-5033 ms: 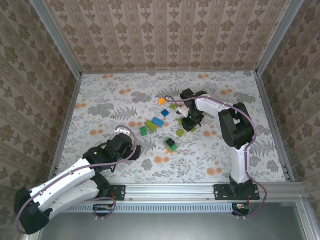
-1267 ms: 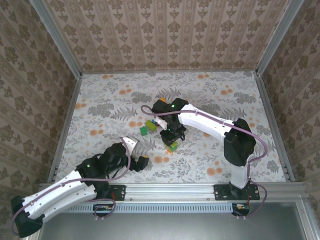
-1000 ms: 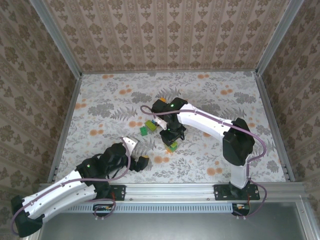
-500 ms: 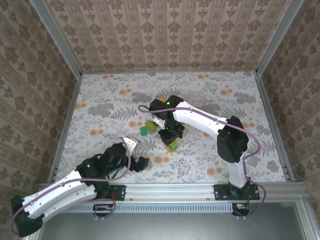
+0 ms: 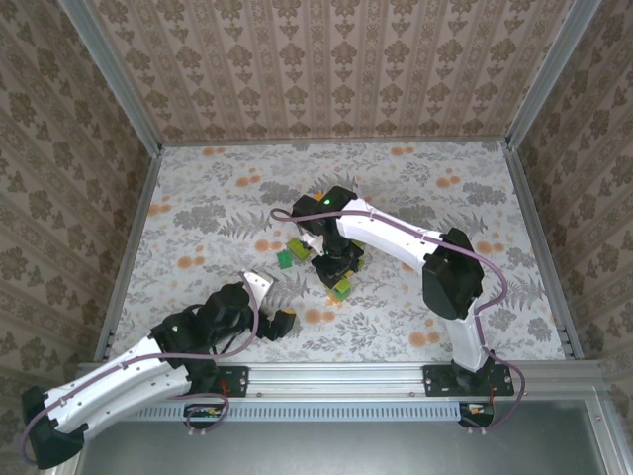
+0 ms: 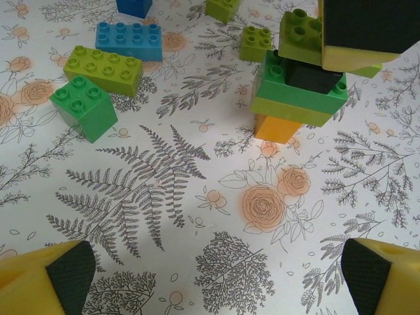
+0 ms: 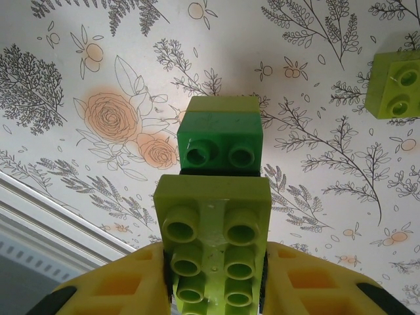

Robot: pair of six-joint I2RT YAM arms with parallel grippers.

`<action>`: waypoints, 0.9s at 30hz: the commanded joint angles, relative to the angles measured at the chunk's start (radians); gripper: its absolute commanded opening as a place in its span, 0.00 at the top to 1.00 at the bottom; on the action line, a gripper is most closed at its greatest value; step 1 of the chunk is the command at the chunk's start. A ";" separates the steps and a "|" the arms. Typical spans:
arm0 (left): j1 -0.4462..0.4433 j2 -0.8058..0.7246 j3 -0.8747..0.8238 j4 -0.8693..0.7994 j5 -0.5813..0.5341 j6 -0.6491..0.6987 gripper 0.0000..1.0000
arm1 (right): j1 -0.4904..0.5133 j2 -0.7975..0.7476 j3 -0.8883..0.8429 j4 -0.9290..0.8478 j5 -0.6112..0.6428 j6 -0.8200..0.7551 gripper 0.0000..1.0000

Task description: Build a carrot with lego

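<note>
- Moved since five seconds back: my right arm swung in from the right side of the brick scatter to the table centre, and my left arm drew back toward the near edge. Over the last second neither claw shifted noticeably; only the right elbow came round.
- My right claw (image 5: 335,265) is partly closed, its yellow fingers (image 7: 118,289) clamped on the two long sides of a lime studded plastic brick (image 7: 213,230), studs facing the wrist camera.
- That brick sits directly over the carrot build (image 6: 292,108), a small upright stack of plastic bricks: orange at the bottom, lime above it, dark green on top, with a black piece showing at the upper face.
- Held brick meets the top of the stack in the left wrist view; whether it is pressed fully home I cannot tell.
- The carrot build stands near the middle of the floral-printed tabletop (image 6: 197,197), just right of the loose bricks.
- My left claw (image 5: 269,300) is spread fully wide and holds nothing. It hovers near the front edge, facing the build, well apart from it.
- Loose lego left of the build: blue two-by-four brick (image 6: 128,41), lime two-by-four brick (image 6: 103,67) touching it, green two-by-two brick (image 6: 85,107) just beside.
</note>
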 commanded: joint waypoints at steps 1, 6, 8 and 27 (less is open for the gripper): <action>-0.010 0.002 -0.007 0.021 0.010 0.018 0.00 | 0.000 0.057 -0.049 0.073 0.010 0.009 0.67; -0.011 0.003 -0.006 0.022 0.008 0.018 0.00 | -0.010 0.001 -0.043 0.083 -0.029 0.007 0.67; -0.010 0.004 -0.006 0.021 0.008 0.019 0.00 | -0.014 -0.014 -0.042 0.086 -0.036 0.007 0.67; -0.014 0.003 -0.005 0.024 0.008 0.020 0.00 | -0.036 -0.051 -0.062 0.061 0.004 0.009 0.61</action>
